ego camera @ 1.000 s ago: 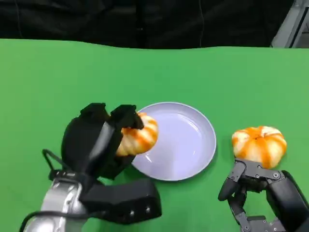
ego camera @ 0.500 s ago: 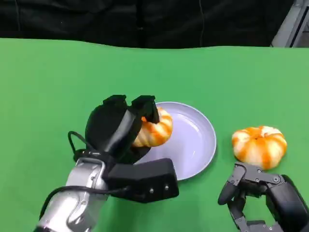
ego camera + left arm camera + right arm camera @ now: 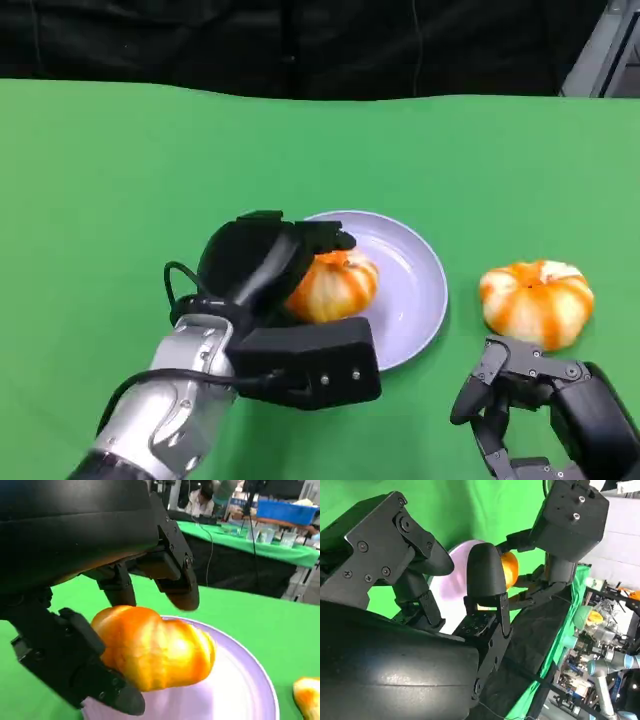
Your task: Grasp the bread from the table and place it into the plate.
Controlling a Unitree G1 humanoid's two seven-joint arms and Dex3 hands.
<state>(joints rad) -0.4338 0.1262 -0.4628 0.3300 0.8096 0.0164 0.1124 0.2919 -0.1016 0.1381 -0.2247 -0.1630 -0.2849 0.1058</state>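
Fingers (image 3: 495, 385) of the right hand (image 3: 535, 415) lie apart at the near right corner of the green tabletop (image 3: 100, 200), holding nothing, their tips just short of a second orange-and-white bread roll (image 3: 537, 300) that sits on the cloth toward the right edge, well clear of the plate. In the right wrist view the same hand (image 3: 445, 575) shows its dark fingers spread, with the lilac plate (image 3: 451, 590) and a sliver of orange bread (image 3: 509, 569) beyond them, and the left arm's black wrist block (image 3: 572, 517) above.

Coming in from the near left edge, the silver left forearm (image 3: 165, 420) carries the left hand (image 3: 265, 270) over the near left rim of the plate (image 3: 415, 290), which rests about midway across the tabletop. That hand is opening around the bread (image 3: 335, 285): fingers curl over its top and far side, and the roll is over the left part of the plate's surface. The left wrist view shows the hand (image 3: 125, 605) from close up, with a lower finger (image 3: 90, 680) under the bread (image 3: 155, 652) and upper fingers (image 3: 177, 585) arched above it; the roll's underside appears to meet the plate (image 3: 240, 690), though whether it truly rests there cannot be told.

Beyond the tabletop's far edge hangs a black curtain (image 3: 300, 45).
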